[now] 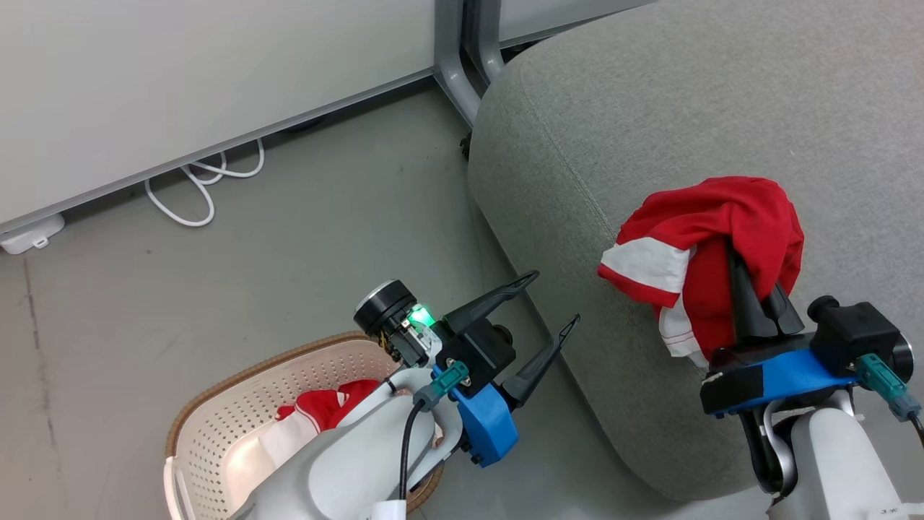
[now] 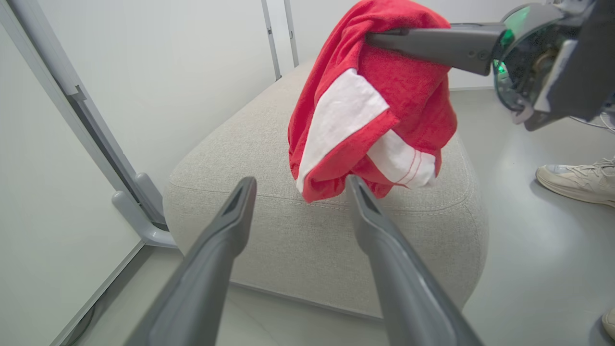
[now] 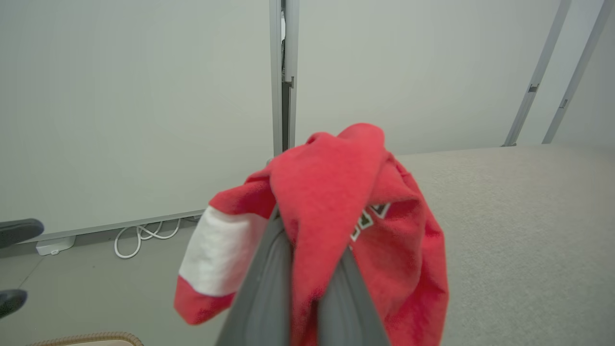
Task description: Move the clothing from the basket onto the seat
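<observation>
One piece of the clothing, red with white panels (image 1: 729,217), hangs bunched above the grey seat (image 1: 650,108), draped over my right gripper (image 1: 751,289), which is shut on it. In the right wrist view the cloth (image 3: 331,192) covers the tips of the fingers (image 3: 264,293). A second red and white garment (image 1: 325,408) lies in the cream basket (image 1: 238,383) on the floor, partly hidden by my left arm. My left gripper (image 1: 555,296) is open and holds nothing, just off the seat's edge, pointing at the hanging garment (image 2: 384,77).
The seat's rounded corner (image 2: 288,230) is right before the left gripper (image 2: 300,185). A white cable (image 1: 202,188) and a socket block (image 1: 29,235) lie by the wall. A grey metal post foot (image 1: 462,65) stands behind the seat. A person's shoe (image 2: 576,178) rests on the floor beyond it.
</observation>
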You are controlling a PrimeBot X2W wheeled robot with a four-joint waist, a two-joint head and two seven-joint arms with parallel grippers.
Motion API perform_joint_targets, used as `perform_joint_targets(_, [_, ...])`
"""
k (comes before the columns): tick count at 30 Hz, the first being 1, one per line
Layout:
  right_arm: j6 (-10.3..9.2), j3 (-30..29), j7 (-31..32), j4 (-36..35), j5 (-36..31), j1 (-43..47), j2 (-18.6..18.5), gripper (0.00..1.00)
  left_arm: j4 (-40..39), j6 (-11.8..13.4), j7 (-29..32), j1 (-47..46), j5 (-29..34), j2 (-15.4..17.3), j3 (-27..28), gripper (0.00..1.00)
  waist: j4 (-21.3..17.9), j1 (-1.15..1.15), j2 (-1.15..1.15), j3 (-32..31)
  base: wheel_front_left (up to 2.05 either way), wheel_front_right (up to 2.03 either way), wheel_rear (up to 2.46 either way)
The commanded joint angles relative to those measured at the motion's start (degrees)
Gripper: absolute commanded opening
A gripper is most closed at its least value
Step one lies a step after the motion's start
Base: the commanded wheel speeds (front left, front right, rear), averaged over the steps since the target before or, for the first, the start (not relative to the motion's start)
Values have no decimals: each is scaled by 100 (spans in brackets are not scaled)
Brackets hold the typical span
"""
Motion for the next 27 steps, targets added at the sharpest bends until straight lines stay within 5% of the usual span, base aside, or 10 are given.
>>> perform_joint_targets(1, [3,-6,-24,-46,-1,53,-8,0,-19,-6,-15,51,17,14,30,100,-58,0,0,23,0,0,0])
perform_joint_targets(18, [3,-90,-24,-216,94,-170,-8,0,-101,-31,-15,-135,107,80,34,100,-153,0,0,285,0,0,0])
perform_joint_targets(27, [3,-552,-24,-504,-21,-1419,-8,0,-261,-8,48,-512,228,346,65,100,-82,0,0,1114,0,0,0])
